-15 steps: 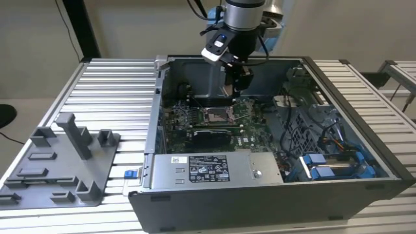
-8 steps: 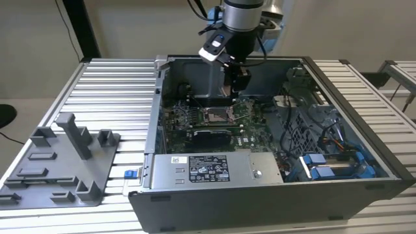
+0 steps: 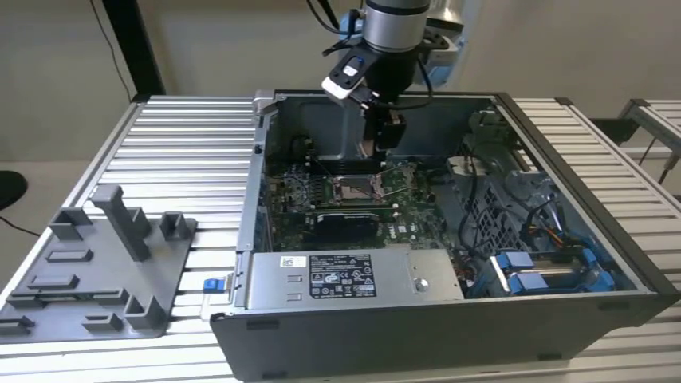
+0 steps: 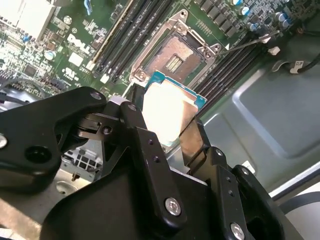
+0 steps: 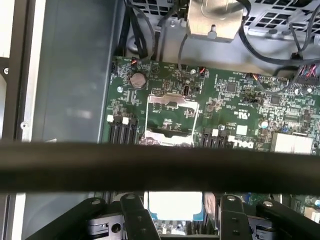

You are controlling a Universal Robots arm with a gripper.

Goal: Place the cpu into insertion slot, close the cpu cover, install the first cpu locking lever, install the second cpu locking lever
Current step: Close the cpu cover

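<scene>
Well to the exterior view's left of the insertion slot (image 3: pixel 355 189), a grey plastic fixture tray (image 3: pixel 96 279) is being carried by the ribbed metal worktop (image 3: pixel 181 144). Closer to the slot on that same side, the wall of the open computer case (image 3: pixel 426 335) is being seen. Inside the case the green circuit board (image 3: pixel 293 211) is lying all around the slot. Just in front of the slot, toward the near wall of the case, a grey metal box with a white label (image 3: pixel 340 275) is being seen.

The slot itself is being left uncovered, and in the second wrist view its silver rim and dark centre are being shown openly.

Above the slot, and a little to the exterior view's right of it, the gripper (image 3: pixel 375 155) is being carried by the arm. The jaws are being clenched on the cpu (image 4: pixel 167 112). In both wrist views the black fingers (image 4: pixel 145 145) are being pressed against two opposite edges of the chip, and its bright metal top is being turned to the cameras. The cpu is being held above the slot and apart from it, so it is not yet being seated there.

To the exterior view's right of the slot, loose cables and blue drive brackets (image 3: pixel 532 275) are being seen inside the case.
</scene>
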